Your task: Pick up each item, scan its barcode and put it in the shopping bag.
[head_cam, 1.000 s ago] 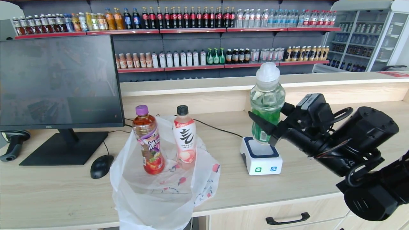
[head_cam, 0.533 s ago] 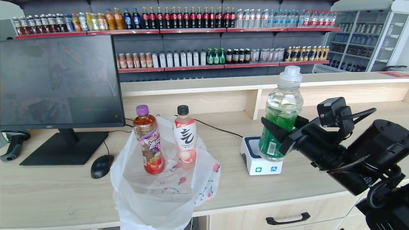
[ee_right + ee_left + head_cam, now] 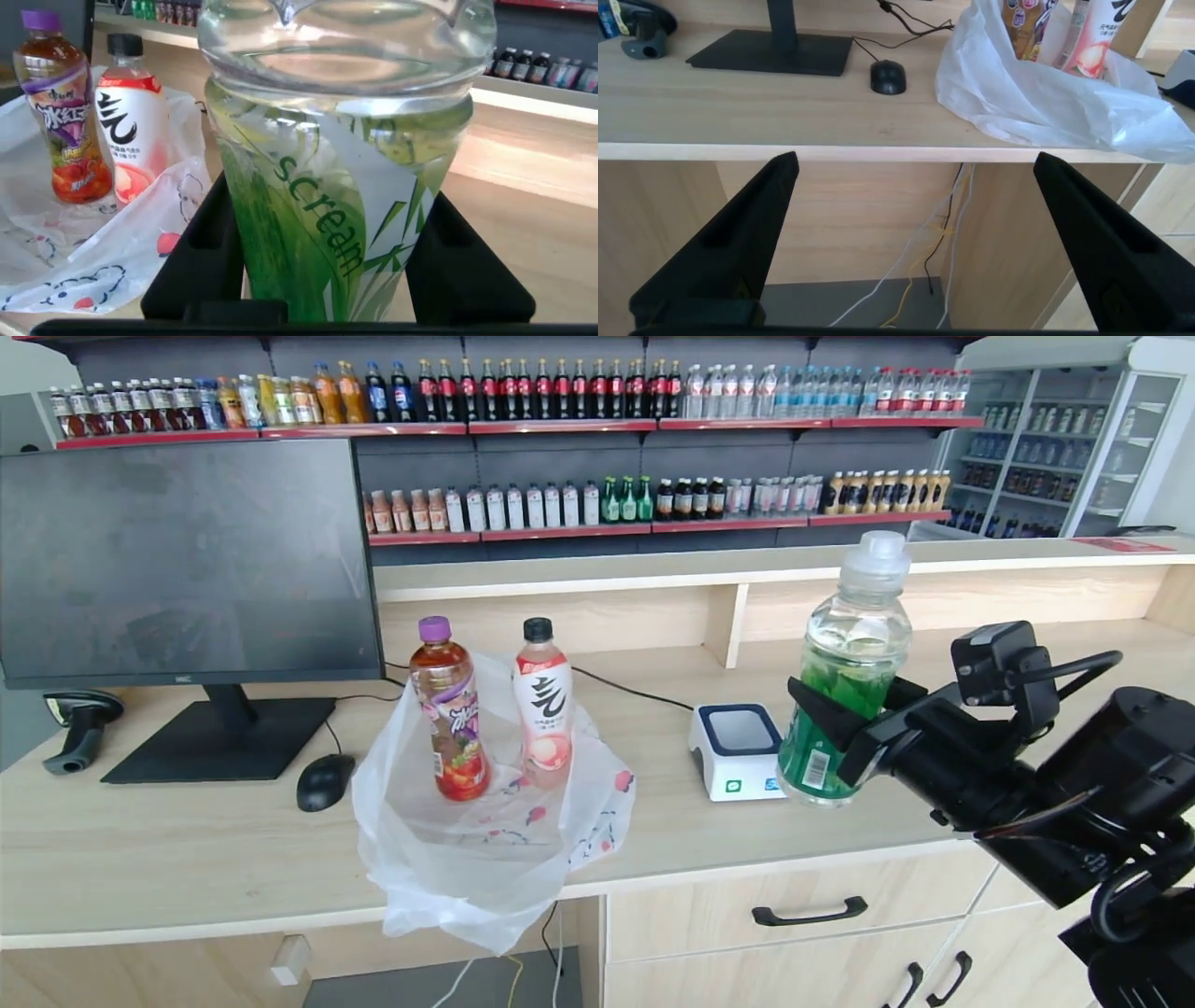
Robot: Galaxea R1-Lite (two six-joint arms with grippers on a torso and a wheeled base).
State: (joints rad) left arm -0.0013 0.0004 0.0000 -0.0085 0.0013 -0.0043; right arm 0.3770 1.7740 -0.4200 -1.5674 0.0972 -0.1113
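We're seeing the left gripper (image 3: 915,163) hanging in front of the counter (image 3: 785,103), lower than the shopping bag (image 3: 485,840), fingers spreading wide with nothing between them. A monitor (image 3: 187,560) and a mouse (image 3: 324,781) are sitting left of the bag. In the bag a purple-capped tea bottle (image 3: 450,709) and a black-capped white bottle (image 3: 543,695) are standing upright, side by side. A white barcode scanner (image 3: 736,751) is sitting right of the bag. Farther right of the bag, the right gripper (image 3: 845,709) is clamping a green-labelled bottle (image 3: 845,653) upright, barcode facing us.
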